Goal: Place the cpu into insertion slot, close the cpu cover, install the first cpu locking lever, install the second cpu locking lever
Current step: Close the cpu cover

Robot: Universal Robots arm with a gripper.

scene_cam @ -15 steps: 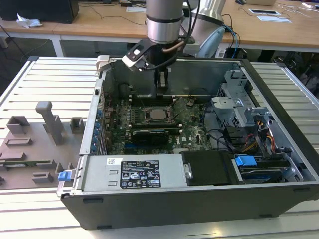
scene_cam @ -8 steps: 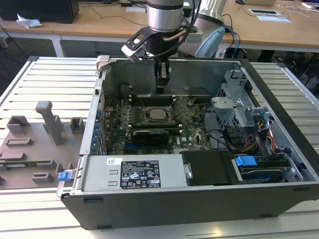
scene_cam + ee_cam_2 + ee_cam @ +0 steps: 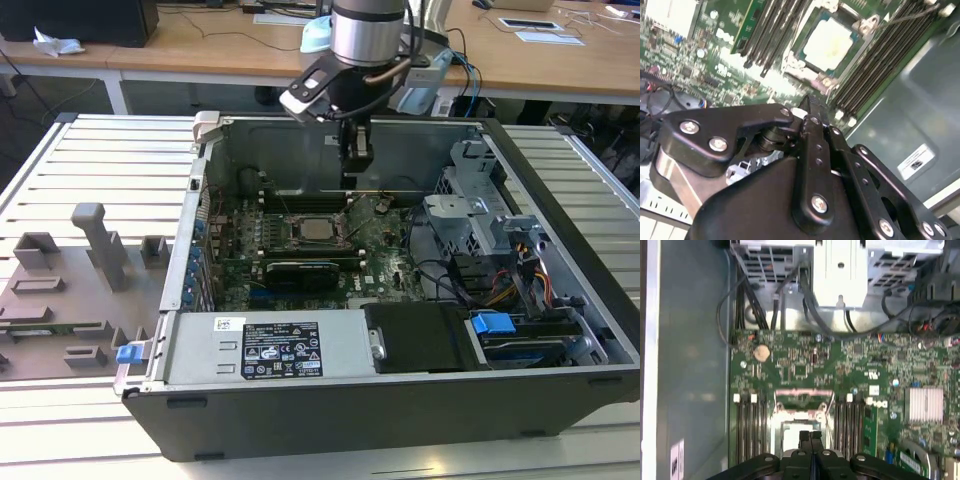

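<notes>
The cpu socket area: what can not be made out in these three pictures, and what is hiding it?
1. First wrist view: part of the cpu is hidden behind the gripper, whose fingers are shut.
2. Exterior view: the cpu cover is too small to tell whether it lies flat on the socket.
3. Second wrist view: much of the motherboard is hidden by the gripper's body.

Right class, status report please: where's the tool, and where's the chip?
Tool shut, empty, moving well above the board. Chip seated, metal frame lying around it. Nothing between tool and chip.
</notes>
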